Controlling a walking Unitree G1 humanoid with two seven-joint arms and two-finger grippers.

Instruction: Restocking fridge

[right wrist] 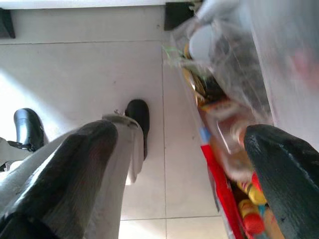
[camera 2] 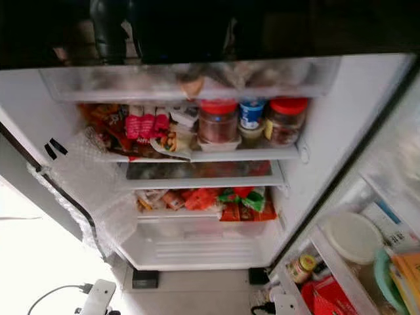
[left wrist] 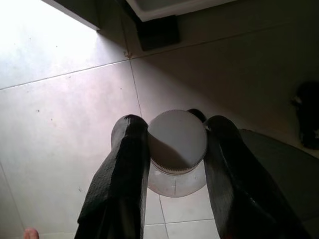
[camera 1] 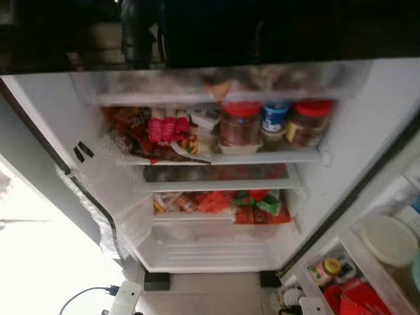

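Fridge (camera 1: 367, 138): door open; white interior with stocked shelves, seen from above and in front.
Upper shelf: red snack packets (camera 1: 167, 126) at the left; three jars at the right, a red-lidded jar (camera 1: 240, 123), a blue-lidded jar (camera 1: 275, 116) and a second red-lidded jar (camera 1: 308, 123), standing side by side.
Lower shelf: red, orange and green packets (camera 1: 223, 202) lying in a row.
Door rack (camera 2: 341, 269): at the right, holding a white round lid (camera 2: 352, 236), a small yellow-capped jar (camera 2: 302, 268) and red packaging.
Left gripper (left wrist: 177, 149): hanging low over the tiled floor (left wrist: 60, 124), near the fridge's foot.
Left fingers (left wrist: 124, 174): closed on a white-capped container (left wrist: 177, 147), one finger touching each side of its ribbed cap; the cap faces the camera, the pale body lies beyond it.
Right gripper (right wrist: 184, 154): beside the door rack, over the floor.
Right fingers (right wrist: 79, 164): spread wide apart, gripping nothing; rack contents lie past the far finger, blurred.
Person's shoes: black, on the tiles below the right gripper (right wrist: 27, 127).
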